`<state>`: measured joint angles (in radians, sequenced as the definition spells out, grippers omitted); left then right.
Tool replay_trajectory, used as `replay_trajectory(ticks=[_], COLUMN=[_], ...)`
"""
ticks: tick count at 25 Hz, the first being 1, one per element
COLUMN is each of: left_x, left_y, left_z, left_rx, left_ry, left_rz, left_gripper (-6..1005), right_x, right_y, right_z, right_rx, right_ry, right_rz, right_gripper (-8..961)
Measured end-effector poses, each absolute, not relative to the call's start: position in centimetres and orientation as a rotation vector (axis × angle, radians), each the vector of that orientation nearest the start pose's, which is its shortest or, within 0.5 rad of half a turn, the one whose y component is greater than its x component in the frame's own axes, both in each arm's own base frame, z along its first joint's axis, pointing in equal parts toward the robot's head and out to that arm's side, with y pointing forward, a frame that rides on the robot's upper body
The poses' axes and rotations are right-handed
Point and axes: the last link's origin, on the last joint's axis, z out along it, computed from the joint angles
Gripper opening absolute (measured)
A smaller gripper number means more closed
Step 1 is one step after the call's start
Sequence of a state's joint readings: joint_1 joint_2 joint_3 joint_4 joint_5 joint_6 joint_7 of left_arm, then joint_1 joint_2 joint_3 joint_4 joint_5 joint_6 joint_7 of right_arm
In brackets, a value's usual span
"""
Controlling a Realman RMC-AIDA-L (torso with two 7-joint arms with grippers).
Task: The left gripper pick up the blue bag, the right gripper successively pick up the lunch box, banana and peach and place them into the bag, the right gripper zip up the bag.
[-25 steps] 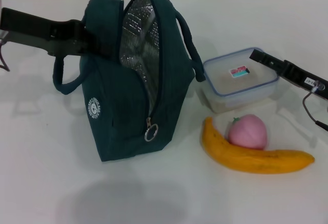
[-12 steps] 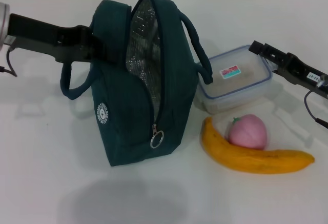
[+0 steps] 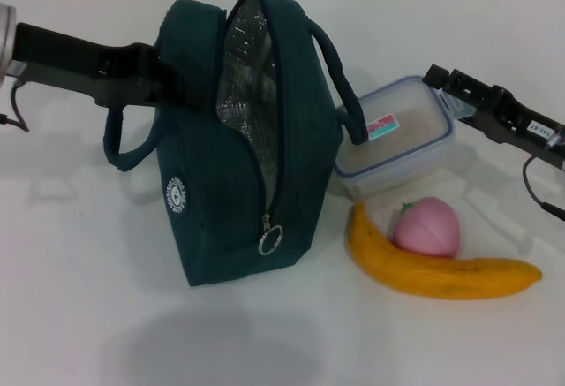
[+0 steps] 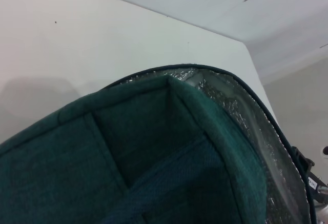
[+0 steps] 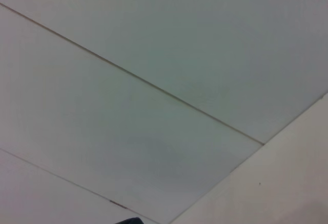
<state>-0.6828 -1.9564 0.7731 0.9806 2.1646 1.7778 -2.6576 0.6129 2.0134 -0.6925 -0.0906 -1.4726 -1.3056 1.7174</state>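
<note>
The blue bag point(image 3: 229, 192) stands upright on the white table, its zipper open and the silver lining point(image 3: 252, 94) showing. My left gripper point(image 3: 163, 81) is shut on the bag's upper left side, next to a loop handle. The bag's fabric and lining fill the lower part of the left wrist view point(image 4: 154, 152). My right gripper point(image 3: 446, 94) is shut on the right end of the lunch box point(image 3: 397, 139), which is tilted and touches the bag's right side. The banana point(image 3: 441, 276) lies in front, with the peach point(image 3: 426, 227) resting against it. The right wrist view shows only white surfaces.
The zipper's metal ring pull point(image 3: 270, 240) hangs low on the bag's front. The bag's right loop handle point(image 3: 340, 86) sticks out over the lunch box. White table point(image 3: 88, 315) lies bare in front of the bag and to its left.
The bag shifted slightly right and stood more upright, then held still. My right gripper moved left with the lunch box, tilting it and bringing it against the bag.
</note>
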Motion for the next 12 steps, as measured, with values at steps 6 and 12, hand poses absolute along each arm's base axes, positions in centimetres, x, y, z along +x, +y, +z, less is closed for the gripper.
replay_trajectory(ticks=[6, 12], left_x=[-20.23, -20.02], left_y=[36.81, 36.92], left_z=[7.65, 7.63], left_rx=[-2.496, -2.502], left_ry=[-1.792, -1.785], left_rz=[-0.390, -0.389], left_gripper=[34, 34], right_x=[27.40, 27.40], right_y=[35.09, 35.02], right_z=[-3.11, -3.29], right_rx=[-2.002, -1.981], right_ry=[1.672, 1.716], right_rz=[1.284, 1.292], right_gripper=[701, 525])
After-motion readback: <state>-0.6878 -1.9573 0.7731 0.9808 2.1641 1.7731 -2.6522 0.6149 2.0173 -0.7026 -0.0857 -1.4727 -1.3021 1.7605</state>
